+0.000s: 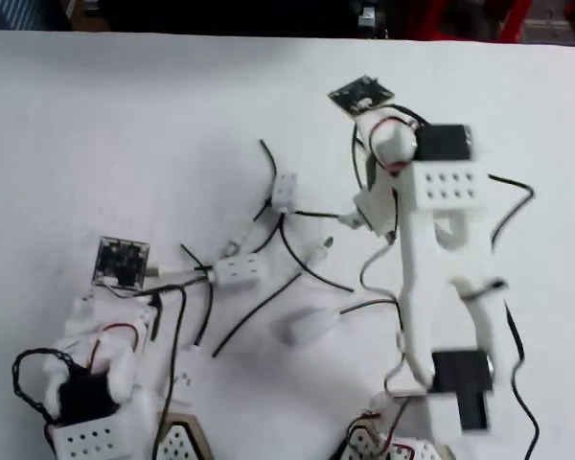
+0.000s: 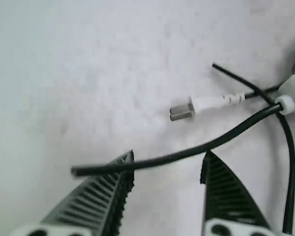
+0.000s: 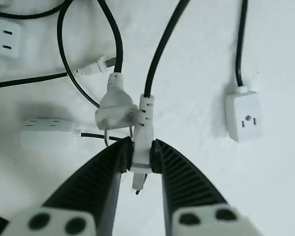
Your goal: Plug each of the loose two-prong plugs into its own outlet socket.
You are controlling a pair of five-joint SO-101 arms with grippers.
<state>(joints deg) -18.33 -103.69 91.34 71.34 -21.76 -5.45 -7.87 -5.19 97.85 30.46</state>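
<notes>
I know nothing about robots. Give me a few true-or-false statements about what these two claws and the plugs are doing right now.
1. The right claw is clamped on a white plug. True.
2. The left claw grips a plug. False: it is open, with a black cord lying across between its fingers.
3. Every plug is already in a socket. False: a white two-prong plug lies loose on the table, prongs bare.
4. A white outlet socket lies on the table near the right claw. True.
</notes>
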